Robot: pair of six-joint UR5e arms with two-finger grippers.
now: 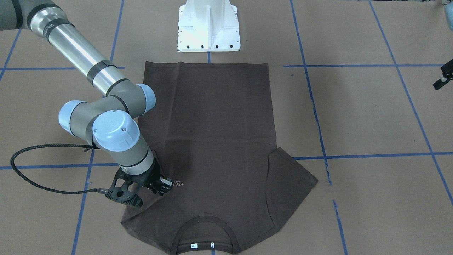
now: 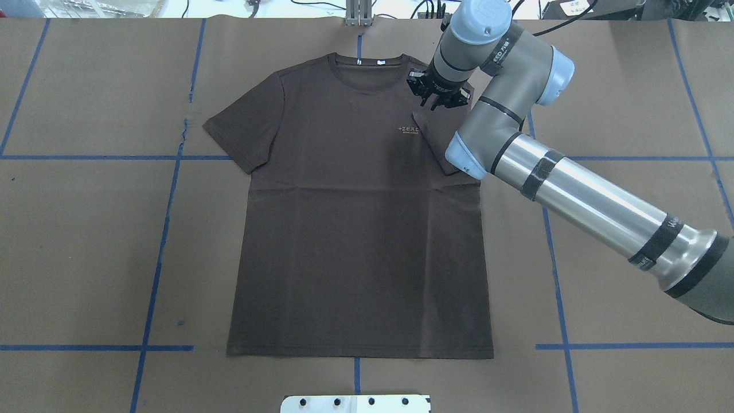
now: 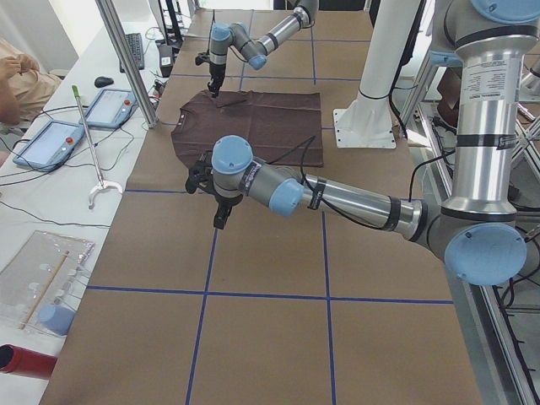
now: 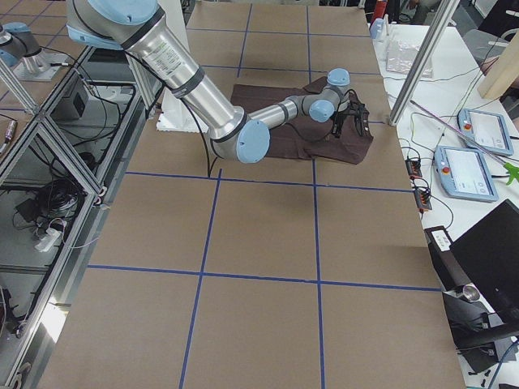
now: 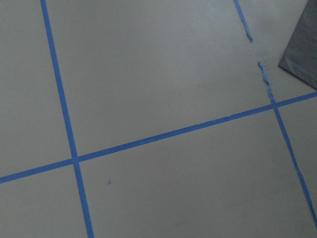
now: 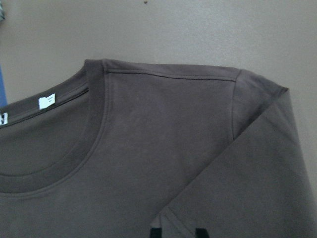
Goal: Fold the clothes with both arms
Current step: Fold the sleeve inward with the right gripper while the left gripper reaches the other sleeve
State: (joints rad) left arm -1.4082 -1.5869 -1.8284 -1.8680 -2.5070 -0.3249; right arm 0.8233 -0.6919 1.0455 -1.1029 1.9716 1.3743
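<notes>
The dark brown T-shirt lies flat on the table, with its collar and white tags at the far side. Its sleeve on my right side is folded in over the chest, next to the pale logo. The other sleeve lies spread out. My right gripper is low over the folded sleeve near the shoulder. In the right wrist view its fingertips stand slightly apart over the cloth, barely open. My left gripper hangs over bare table beyond the spread sleeve. I cannot tell its state.
The white bolted pedestal stands just behind the shirt's hem. Blue tape lines cross the brown table. A black cable loops from my right wrist. The left wrist view shows only the table and a sleeve corner.
</notes>
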